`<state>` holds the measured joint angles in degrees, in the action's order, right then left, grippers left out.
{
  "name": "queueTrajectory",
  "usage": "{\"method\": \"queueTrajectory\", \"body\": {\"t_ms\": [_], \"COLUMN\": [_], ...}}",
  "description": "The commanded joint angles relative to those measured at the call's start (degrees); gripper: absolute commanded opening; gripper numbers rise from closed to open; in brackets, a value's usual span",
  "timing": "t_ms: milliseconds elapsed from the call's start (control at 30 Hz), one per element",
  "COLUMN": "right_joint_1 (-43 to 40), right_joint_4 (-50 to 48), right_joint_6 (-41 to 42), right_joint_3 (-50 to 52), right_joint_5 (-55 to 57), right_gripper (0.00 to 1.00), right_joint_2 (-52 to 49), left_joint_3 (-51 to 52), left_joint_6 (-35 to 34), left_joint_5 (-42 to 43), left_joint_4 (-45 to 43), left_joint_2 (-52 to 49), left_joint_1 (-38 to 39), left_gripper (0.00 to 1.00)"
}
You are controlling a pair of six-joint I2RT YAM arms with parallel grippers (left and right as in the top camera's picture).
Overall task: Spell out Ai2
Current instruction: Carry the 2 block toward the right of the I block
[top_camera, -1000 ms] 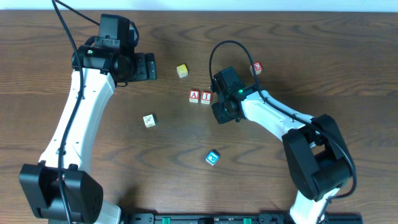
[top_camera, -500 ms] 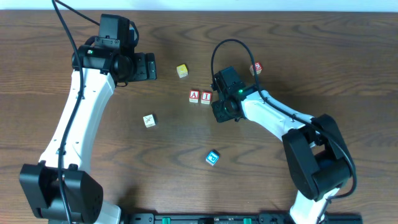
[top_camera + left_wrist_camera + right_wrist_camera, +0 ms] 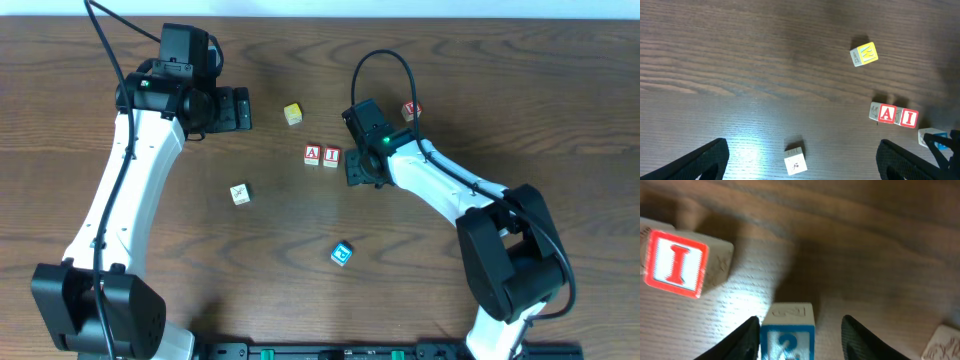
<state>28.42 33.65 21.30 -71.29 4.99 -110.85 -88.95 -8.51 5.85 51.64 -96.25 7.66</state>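
Here, the A block and I block sit touching, mid-frame on the worktop. The blue 2 block lies just lower right of the I, between the parted fingers of the right gripper, with a gap on one side. The left gripper hangs wide open at upper left, holding nothing.

Narrow gap separates I block from 2 block.

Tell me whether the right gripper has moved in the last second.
Yes. In the overhead view the right gripper has shifted a little upward in the image, judged against the I block beside it, which has stayed put.
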Motion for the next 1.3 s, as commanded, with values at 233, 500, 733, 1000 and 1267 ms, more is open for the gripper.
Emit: {"method": "queueTrajectory", "body": {"t_ms": [233,500,733,1000,1267], "right_joint_1": [0.55,0.52,0.52,0.48,0.55], "right_joint_4": [1.46,-0.31,-3.78,-6.14,-7.17], "right_joint_6": [0.92,1.03,4.22,8.44,12.15], "right_joint_3": [-0.87,-0.87,-0.87,-0.90,-0.90], "right_joint_5": [-1.16,-0.87,-0.26,0.20,0.15], "right_gripper": [0.33,0.31,0.31,0.29,0.27], "right_joint_2": [-0.50,-0.50,-0.50,-0.52,-0.55], "left_joint_3": [-0.81,-0.81,-0.81,-0.81,-0.81], "left_joint_6": [0.59,0.61,0.59,0.57,0.59], "left_joint_5": [0.24,0.22,0.59,1.27,1.27], "left_joint_4": [0.24,0.22,0.22,0.20,0.11], "left_joint_2": [-0.13,-0.13,-0.13,-0.13,-0.13], "left_joint_1": [-0.04,-0.04,-0.04,-0.04,-0.04], "left_gripper": [0.95,0.95,0.95,0.95,0.95]}}
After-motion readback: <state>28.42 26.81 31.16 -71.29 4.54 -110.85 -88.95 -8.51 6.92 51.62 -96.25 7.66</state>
